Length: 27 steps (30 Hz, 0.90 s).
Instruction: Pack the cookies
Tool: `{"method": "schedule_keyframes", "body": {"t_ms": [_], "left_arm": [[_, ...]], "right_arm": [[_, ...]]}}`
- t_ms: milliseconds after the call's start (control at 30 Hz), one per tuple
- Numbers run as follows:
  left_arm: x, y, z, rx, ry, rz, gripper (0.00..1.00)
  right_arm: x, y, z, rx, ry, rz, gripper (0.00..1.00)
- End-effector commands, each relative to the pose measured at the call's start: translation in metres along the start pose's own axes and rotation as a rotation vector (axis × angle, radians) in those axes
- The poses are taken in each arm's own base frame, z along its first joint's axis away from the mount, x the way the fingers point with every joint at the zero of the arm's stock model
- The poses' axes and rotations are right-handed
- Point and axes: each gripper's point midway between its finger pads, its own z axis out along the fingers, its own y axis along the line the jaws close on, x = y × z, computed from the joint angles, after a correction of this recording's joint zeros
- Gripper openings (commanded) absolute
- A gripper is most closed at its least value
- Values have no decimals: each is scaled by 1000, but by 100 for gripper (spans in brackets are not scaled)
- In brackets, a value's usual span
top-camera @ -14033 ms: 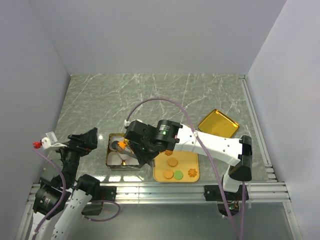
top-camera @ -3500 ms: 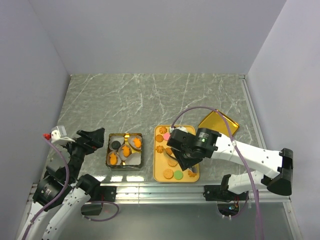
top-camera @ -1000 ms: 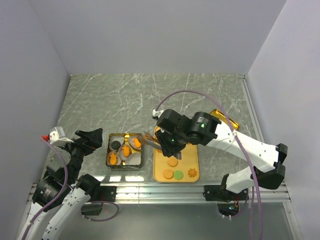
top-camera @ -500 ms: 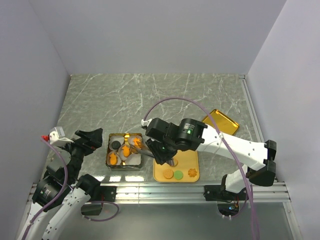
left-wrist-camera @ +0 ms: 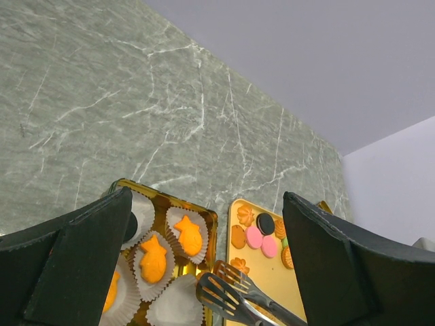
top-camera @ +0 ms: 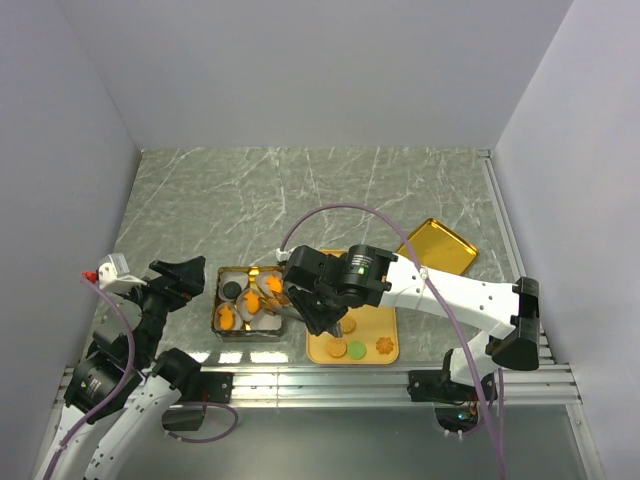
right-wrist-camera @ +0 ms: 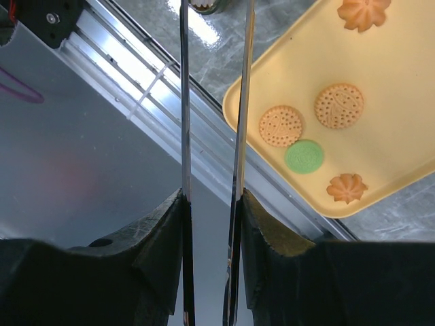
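The cookies [top-camera: 356, 349] lie on a yellow tray [top-camera: 390, 318]: tan rounds [right-wrist-camera: 281, 125], a green disc [right-wrist-camera: 304, 155], flower shapes [right-wrist-camera: 346, 187], and pink [left-wrist-camera: 255, 236] and dark ones [left-wrist-camera: 266, 223]. My right gripper [top-camera: 320, 303] is shut on metal tongs [left-wrist-camera: 231, 299]. The tong tips reach over the right side of a gold tin [top-camera: 216, 300]. A small orange-brown piece shows between the tips [left-wrist-camera: 198, 274]. The tin holds white paper cups with orange fish-shaped biscuits [left-wrist-camera: 189, 236]. My left gripper [top-camera: 180, 277] is open and empty, left of the tin.
A gold lid [top-camera: 437, 246] lies at the back right of the tray. The metal rail [right-wrist-camera: 156, 88] runs along the table's near edge, just below tin and tray. White walls close in the table on three sides.
My right arm has swung the tongs left from above the tray to the tin's right side. The left arm has barely moved.
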Motion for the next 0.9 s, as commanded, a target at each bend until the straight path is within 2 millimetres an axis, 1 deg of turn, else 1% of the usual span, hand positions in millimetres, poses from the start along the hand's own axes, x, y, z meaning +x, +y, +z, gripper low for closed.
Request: {"method": "schedule_keyframes", "body": {"t_ms": [0,133,467,667,867], "left_arm": [[-15,-8,-5,21,-37,-22,100],[-15,-9,-5,21,-35,-20,99],[-14,-8,-4,20,-32,-15,100],[-13,-8,-3,16,-28,-12,99],[-13,-8,-3,14,-28,-12,100]], "right_arm": [[-8,4,4,-7,-36,0,32],[-7,4,7,-4,-28,-4,34],[-5,5,11,1,-9,-11,46],[-3,3,12,7,-4,-11,49],[-6,2,11,15,-14,-9,50]]}}
